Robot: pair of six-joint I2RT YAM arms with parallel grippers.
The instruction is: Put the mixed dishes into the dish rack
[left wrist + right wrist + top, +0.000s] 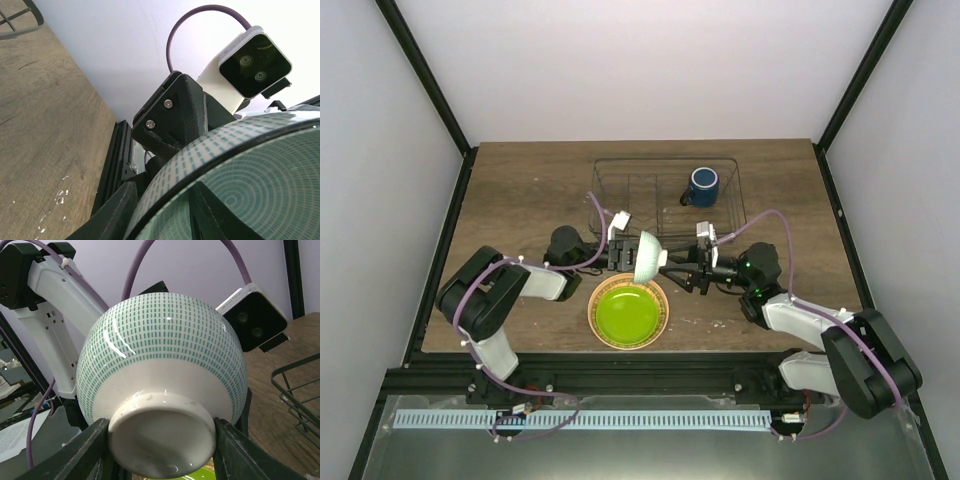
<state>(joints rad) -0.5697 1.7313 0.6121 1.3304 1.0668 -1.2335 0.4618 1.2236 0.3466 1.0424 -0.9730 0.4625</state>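
The right gripper [667, 261] is pinching the bowl [646, 256] near the rack [620, 162] while the left gripper lets go, probably handing it over.

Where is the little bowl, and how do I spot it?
Find the wire dish rack at the back of the wooden table. Just in front of it the left gripper and right gripper meet, the left letting go and the right holding the bowl on its side by the green plate. It alone is white with tiny mint-green dashes.
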